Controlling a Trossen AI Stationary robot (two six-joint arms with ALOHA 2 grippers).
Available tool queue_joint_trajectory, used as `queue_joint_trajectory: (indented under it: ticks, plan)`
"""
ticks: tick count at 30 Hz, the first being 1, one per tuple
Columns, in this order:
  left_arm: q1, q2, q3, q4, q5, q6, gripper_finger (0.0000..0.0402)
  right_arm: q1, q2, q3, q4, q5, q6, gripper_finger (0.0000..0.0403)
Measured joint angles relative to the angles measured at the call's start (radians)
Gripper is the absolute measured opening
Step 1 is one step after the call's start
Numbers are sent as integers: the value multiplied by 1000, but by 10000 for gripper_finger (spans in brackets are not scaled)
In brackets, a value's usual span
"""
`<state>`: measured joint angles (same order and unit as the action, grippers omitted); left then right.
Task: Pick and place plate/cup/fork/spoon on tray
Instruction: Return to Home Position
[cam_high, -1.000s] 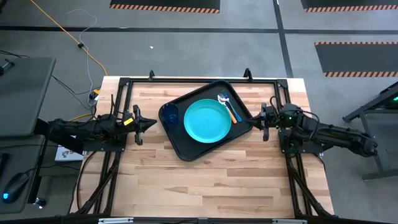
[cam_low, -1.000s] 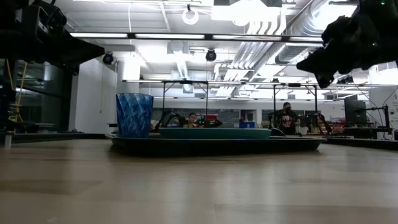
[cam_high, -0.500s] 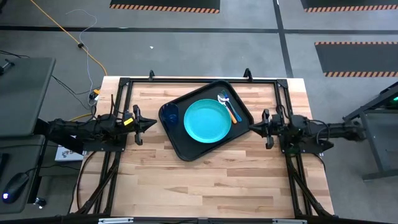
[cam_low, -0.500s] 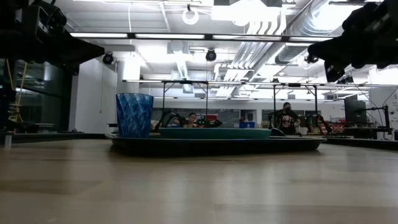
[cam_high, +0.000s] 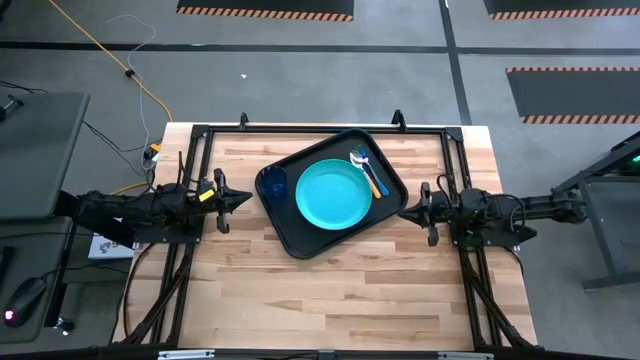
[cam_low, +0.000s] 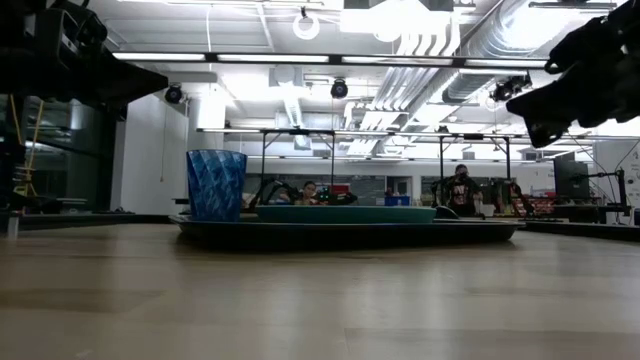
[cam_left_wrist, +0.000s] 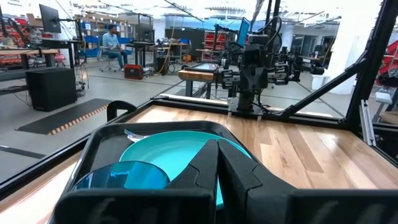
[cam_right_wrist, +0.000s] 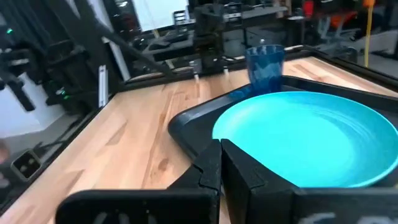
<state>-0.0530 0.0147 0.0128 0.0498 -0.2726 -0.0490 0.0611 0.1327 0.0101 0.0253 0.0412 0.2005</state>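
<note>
The round teal plastic plate (cam_high: 335, 193) is lying in the large black rimmed rectangular tray (cam_high: 296, 238). The small dark blue cup (cam_high: 273, 184) is standing upright in the tray beside the plate, facing the left gripper (cam_high: 247, 200). The blue-handled fork (cam_high: 360, 162) and orange-handled spoon (cam_high: 375, 187) are lying at the plate's opposite side, near the right gripper (cam_high: 403, 212). Both grippers are hovering outside the tray, fingers closed, empty.

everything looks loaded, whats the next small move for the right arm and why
Probably pull the right gripper back from the tray toward its own table edge. The plate, cup, fork and spoon all sit on the tray, so nothing is left to pick. Its fingers are shut and empty, hanging by the tray's corner; the left gripper waits opposite.
</note>
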Motion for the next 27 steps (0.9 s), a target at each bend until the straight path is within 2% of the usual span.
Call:
queue_joint_trajectory:
  ticks: [6, 27]
  plan:
    - [0, 0, 0, 0, 0, 0, 1, -11, -2, 1, -13, -33, -21, 0]
    - [0, 0, 0, 0, 0, 0, 1, -10, -2, 2, -17, -32, -18, 0]
